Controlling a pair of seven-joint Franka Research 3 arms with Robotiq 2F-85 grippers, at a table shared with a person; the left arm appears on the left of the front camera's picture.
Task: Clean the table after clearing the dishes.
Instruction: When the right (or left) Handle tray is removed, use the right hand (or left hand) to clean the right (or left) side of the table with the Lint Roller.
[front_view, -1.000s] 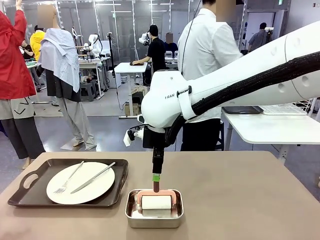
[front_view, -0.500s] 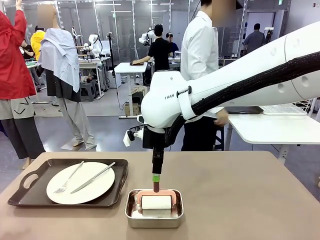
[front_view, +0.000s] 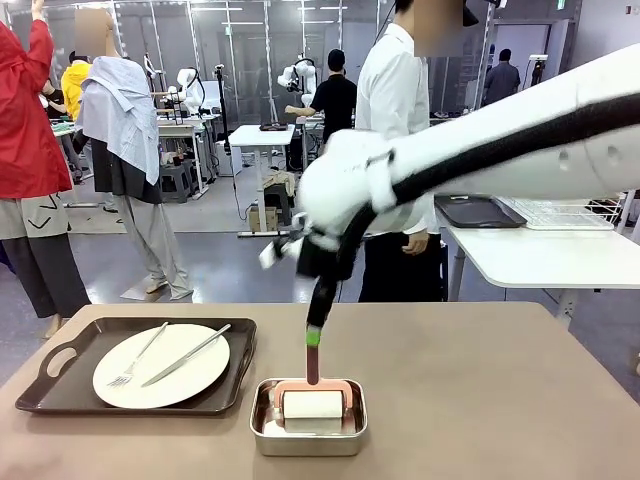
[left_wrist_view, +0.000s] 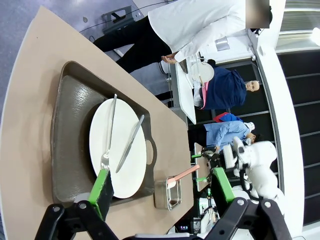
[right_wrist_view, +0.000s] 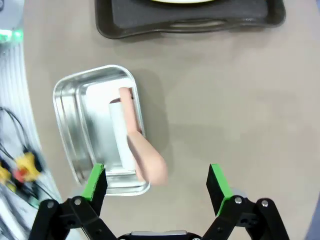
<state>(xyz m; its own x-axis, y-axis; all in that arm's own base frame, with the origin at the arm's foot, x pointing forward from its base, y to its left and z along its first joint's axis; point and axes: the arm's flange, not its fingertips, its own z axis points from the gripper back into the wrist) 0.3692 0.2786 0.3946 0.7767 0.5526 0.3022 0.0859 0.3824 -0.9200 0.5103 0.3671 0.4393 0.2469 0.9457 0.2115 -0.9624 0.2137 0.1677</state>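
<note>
The right fingers (right_wrist_view: 96, 180) are spread wide above the steel pan (front_view: 306, 441) at the near middle of the counter (front_view: 480, 400). The upright pink handle (right_wrist_view: 145, 160) of the white roller (front_view: 312, 405) stands between them, clear of both pads. The left fingers (left_wrist_view: 102, 186) are also spread wide and hold nothing, facing the dark tray (front_view: 233, 385) on the counter's left side, which carries a white plate (front_view: 190, 385) with a fork (front_view: 138, 356) and knife (front_view: 186, 356) on it.

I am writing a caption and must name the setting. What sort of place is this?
Probably a robotics lab: a white robot arm reaches over the table, a set tray lies there, and people work at benches behind.
</note>
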